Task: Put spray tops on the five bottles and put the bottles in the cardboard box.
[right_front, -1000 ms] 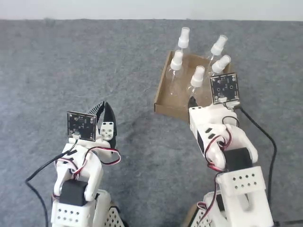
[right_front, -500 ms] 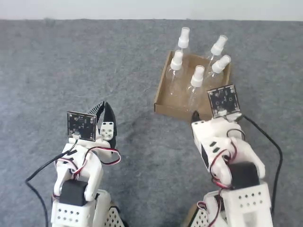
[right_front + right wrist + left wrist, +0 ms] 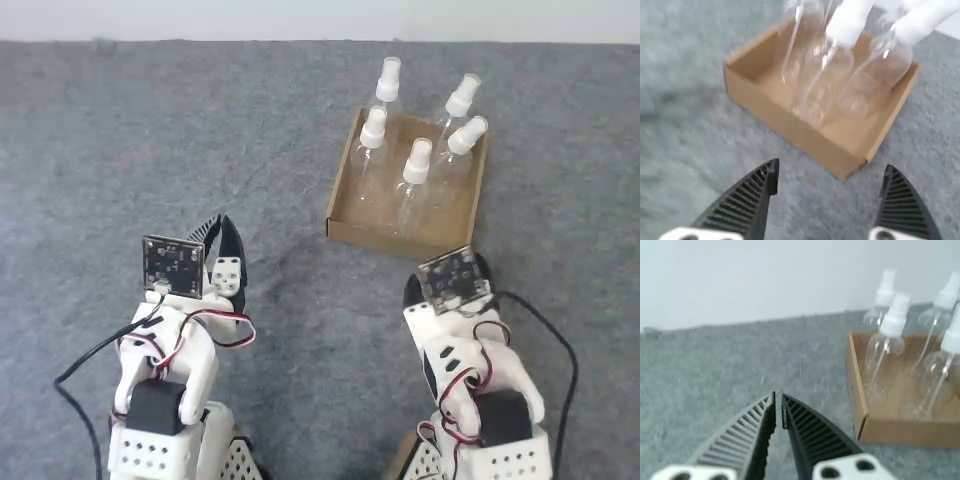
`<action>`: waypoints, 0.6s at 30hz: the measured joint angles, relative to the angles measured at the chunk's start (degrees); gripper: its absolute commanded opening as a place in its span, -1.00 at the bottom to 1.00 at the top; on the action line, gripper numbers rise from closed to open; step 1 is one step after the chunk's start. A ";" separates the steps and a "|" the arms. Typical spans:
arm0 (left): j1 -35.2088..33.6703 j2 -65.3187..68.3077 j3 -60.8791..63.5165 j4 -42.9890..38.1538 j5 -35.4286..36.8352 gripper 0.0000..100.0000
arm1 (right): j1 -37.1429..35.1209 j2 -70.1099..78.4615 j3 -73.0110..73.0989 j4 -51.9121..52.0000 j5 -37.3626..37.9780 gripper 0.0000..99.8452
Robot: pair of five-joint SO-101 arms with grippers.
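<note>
Standing upright in the cardboard box (image 3: 388,237) are five clear bottles (image 3: 410,195), each with a white spray top (image 3: 417,158) on it. Three are nearer the arms and two stand by the far wall of the box. The box rests on a grey mat (image 3: 200,130), toward the far right of the table.

The right gripper (image 3: 830,172) is spread wide, with nothing between its jaws. The box lies straight ahead of it, its near wall facing the fingertips, and a strip of bare mat keeps the two apart. From above, the right arm sits just short of the box's near right corner.

The left gripper (image 3: 778,407) has its jaws pressed together, with only a thin slit showing between them, and it holds nothing. It points out over the mat. The box and bottles lie ahead and off to its right, well apart from it. A white wall (image 3: 740,280) rises behind the table.
</note>
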 measured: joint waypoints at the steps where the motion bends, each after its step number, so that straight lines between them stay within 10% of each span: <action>1: -0.35 0.00 0.00 -1.32 0.00 -0.98 | 1.23 -0.35 2.02 0.00 1.05 -0.46; 11: -14.51 0.00 0.00 -5.27 -1.49 -0.98 | 9.41 0.00 8.53 0.00 2.02 -1.00; 18: -16.00 -3.43 0.00 7.12 -1.58 -0.98 | 9.76 0.00 9.76 0.00 2.55 -0.95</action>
